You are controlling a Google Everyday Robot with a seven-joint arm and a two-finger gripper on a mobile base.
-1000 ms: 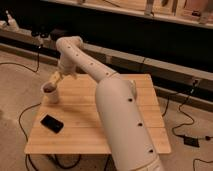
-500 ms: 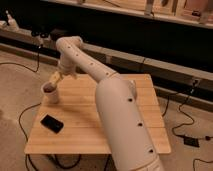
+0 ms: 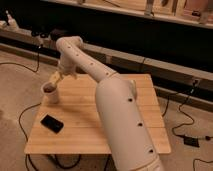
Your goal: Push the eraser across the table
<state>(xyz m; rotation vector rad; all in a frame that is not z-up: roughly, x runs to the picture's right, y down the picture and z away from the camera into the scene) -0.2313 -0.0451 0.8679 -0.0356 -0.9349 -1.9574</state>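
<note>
Gripper (image 3: 56,77) hangs just above the cup (image 3: 50,93) at the table (image 3: 82,107) edge; its grip cannot be told. Eraser (image 3: 52,123) lies apart.

White, thick tubular arm (image 3: 122,120) dotted with small dark holes; pale yellowish end effector (image 3: 56,78) above the left side of the bench (image 3: 85,130).

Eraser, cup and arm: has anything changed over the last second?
Nothing visibly changed. The tool is just above the white cup near the left edge of the table, as before. The eraser lies in the same spot near the front-left corner.
</note>
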